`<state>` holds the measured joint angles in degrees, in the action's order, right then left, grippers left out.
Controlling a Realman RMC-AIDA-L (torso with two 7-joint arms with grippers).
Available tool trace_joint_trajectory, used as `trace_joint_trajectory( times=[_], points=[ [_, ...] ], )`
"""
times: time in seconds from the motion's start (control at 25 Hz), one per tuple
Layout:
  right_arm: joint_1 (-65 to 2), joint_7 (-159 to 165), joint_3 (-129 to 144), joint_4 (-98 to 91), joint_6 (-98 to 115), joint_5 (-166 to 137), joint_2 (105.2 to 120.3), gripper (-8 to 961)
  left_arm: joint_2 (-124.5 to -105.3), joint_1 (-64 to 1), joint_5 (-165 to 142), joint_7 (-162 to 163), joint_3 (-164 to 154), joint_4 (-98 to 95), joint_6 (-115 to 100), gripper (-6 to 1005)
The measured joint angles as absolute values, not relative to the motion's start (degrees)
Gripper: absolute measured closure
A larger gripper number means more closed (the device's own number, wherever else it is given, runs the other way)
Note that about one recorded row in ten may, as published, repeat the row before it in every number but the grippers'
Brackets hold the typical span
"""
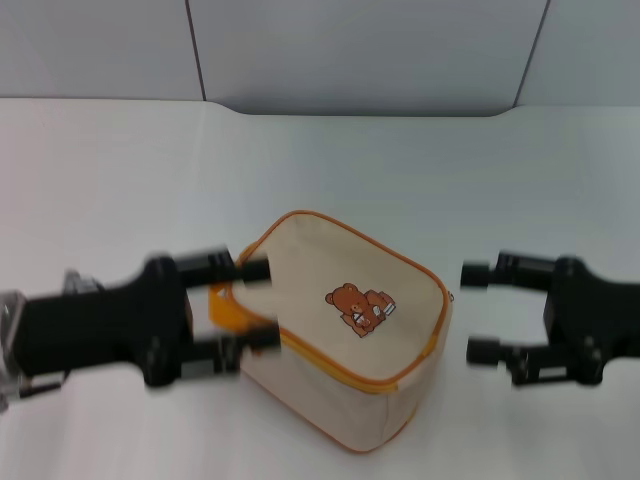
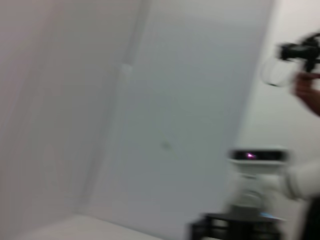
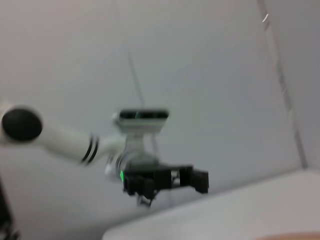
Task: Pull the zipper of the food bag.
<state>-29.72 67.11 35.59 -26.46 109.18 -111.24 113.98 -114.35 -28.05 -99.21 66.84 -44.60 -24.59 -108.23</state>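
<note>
The food bag (image 1: 345, 335) is a boxy beige bag with orange piping and a brown bear, standing mid-table in the head view. Its zipper line (image 1: 330, 358) follows the orange-edged seam; I cannot make out the pull tab. The orange handle (image 1: 224, 306) sticks out at the bag's left end. My left gripper (image 1: 268, 302) is open, with its fingers either side of that end and the handle. My right gripper (image 1: 476, 311) is open and empty, just off the bag's right side. The right wrist view shows only a sliver of the bag, the left none.
The white table (image 1: 120, 170) runs back to a grey wall (image 1: 360, 50). The right wrist view shows my left arm's gripper (image 3: 165, 181) farther off. The left wrist view shows my right arm (image 2: 255, 187) and a person's hand (image 2: 307, 92) by the wall.
</note>
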Motion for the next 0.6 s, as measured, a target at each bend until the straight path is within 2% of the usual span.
trace_joint_trajectory(
  times=[0.12, 0.36, 0.6],
  points=[
    [-30.48, 67.05, 35.99, -26.60, 108.89, -115.70, 114.11, 124, -114.48, -27.80, -102.97, 66.80, -46.52, -24.50, -109.75, 315],
    [-30.57, 65.85, 35.96, -26.62, 107.87, -117.48, 115.11, 125, -114.91, -26.62, -104.22, 66.11, -46.83, -24.36, -108.96, 236],
    [-30.29, 65.60, 35.75, -26.65, 107.87, -117.33, 115.18, 127, -114.82, -26.54, -104.26, 66.15, -47.04, -24.27, -108.95, 170]
  ],
)
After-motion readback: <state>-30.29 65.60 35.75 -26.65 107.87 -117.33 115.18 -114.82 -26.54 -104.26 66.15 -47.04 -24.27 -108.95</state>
